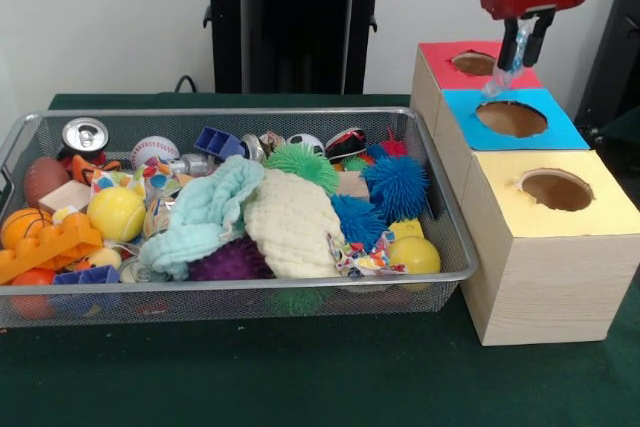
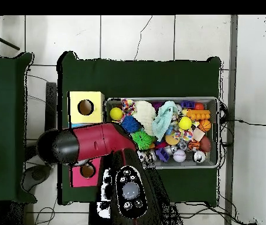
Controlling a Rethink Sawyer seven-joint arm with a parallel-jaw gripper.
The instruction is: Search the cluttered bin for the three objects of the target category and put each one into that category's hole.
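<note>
Above the blue-topped box's hole near the table's right edge, the gripper pinches a pale wrapper; another wrapper lies in the bin.

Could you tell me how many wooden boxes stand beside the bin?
3, in a row right of the bin in the front view: red-topped box farthest, blue-topped box middle, yellow-topped box nearest; none seems hidden. The gripper holds a wrapper above them.
</note>
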